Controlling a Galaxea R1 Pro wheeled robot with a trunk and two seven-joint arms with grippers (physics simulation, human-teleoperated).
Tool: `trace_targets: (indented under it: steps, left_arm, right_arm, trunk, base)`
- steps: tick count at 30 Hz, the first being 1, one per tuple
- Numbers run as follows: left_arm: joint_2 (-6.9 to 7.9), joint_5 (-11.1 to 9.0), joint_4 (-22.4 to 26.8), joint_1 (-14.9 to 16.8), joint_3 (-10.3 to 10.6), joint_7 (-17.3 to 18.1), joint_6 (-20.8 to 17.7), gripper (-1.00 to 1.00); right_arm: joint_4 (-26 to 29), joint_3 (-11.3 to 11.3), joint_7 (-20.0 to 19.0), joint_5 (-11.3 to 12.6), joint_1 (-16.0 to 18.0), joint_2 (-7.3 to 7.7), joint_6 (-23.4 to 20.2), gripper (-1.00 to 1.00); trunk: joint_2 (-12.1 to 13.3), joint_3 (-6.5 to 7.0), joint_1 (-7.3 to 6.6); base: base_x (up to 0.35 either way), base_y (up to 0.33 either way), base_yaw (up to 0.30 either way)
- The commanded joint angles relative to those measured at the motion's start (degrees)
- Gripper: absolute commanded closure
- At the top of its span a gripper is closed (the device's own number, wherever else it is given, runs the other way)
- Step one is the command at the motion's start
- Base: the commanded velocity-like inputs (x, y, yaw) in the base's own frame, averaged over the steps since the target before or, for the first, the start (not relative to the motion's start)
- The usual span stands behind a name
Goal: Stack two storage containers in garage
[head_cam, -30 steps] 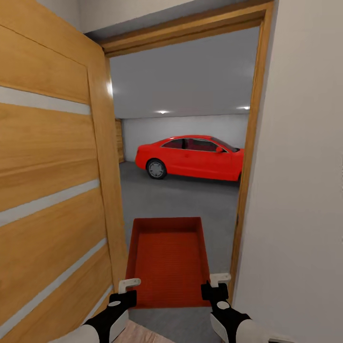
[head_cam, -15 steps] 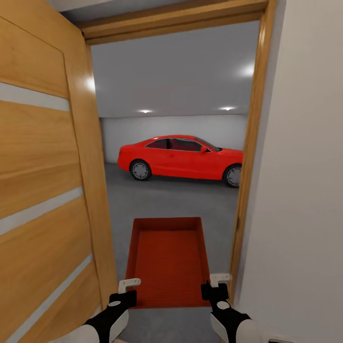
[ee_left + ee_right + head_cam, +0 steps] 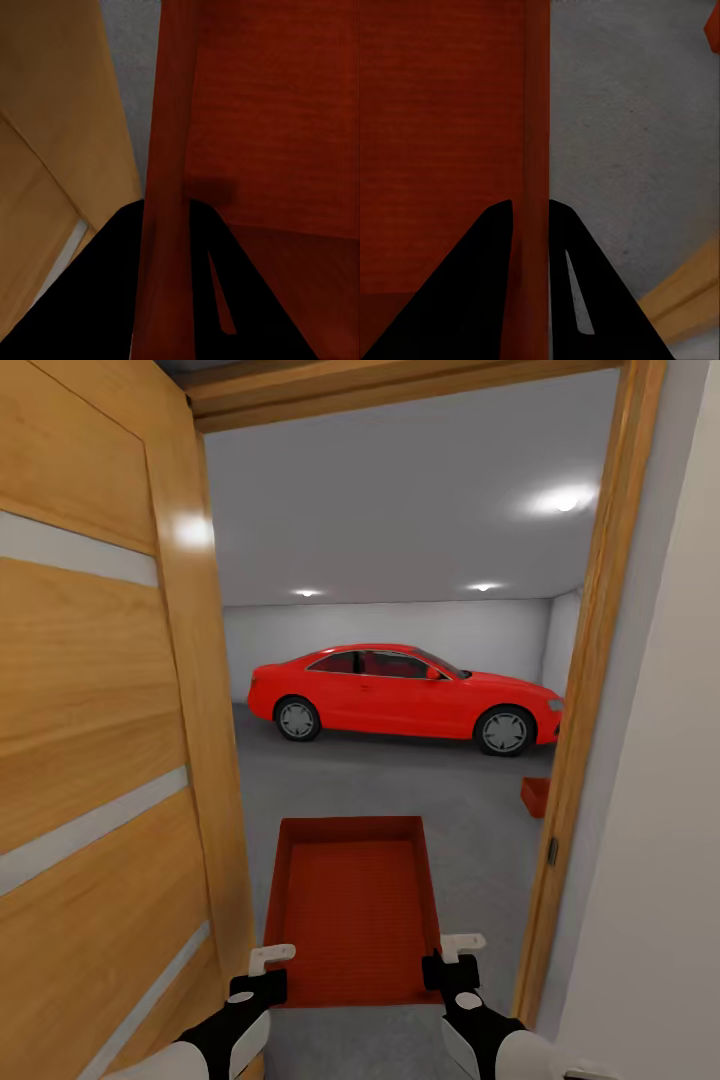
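The container (image 3: 350, 905) hangs level in front of the robot, right in the doorway to the garage, carried by both arms. The left gripper (image 3: 262, 972) pinches the near left wall, the right gripper (image 3: 450, 958) the near right wall; each wrist view shows the thin red wall clamped between two dark fingers (image 3: 112, 300) and (image 3: 480, 292).

The second container (image 3: 536, 796) sits on the grey floor (image 3: 400, 780) inside, partly hidden by the right door frame (image 3: 585, 700). A red car (image 3: 400, 690) stands further back.

The gap is tight: the open door (image 3: 100, 760) is just beside the box's left side, the frame near its right. A slight swerve could knock a wall against wood and twist the box out of its thin-edge grips. Turning right too early toward the other box risks clipping the frame.
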State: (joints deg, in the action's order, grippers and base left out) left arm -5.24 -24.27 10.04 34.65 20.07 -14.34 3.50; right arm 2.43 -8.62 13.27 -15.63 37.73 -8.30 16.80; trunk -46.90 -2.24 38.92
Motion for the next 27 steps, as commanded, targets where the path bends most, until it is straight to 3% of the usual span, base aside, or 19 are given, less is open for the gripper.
trace_targets:
  steps: [1,20,27]
  left_arm:
    - [0.67,0.3,0.3,0.1,-0.3,0.0,0.0,1.0]
    - [0.67,0.3,0.3,0.1,-0.3,0.0,0.0,1.0]
    - [0.67,0.3,0.4,0.1,-0.3,0.0,0.0,1.0]
  right_arm:
    - [-0.2,-2.4,0.0,-1.1,0.1,-0.02,-0.1,1.0]
    - [-0.2,-2.5,0.0,-1.1,0.1,-0.05,0.2,1.0]
    - [-0.2,-2.5,0.0,-1.1,0.1,-0.05,0.3,1.0]
  trunk:
    - [-0.1,-0.1,0.04]
    - [-0.1,-0.1,0.04]
    - [-0.1,-0.1,0.04]
  base:
    - [0.245,0.243,-0.119]
    - [0.238,0.23,-0.267]
    - [0.045,0.034,-0.068]
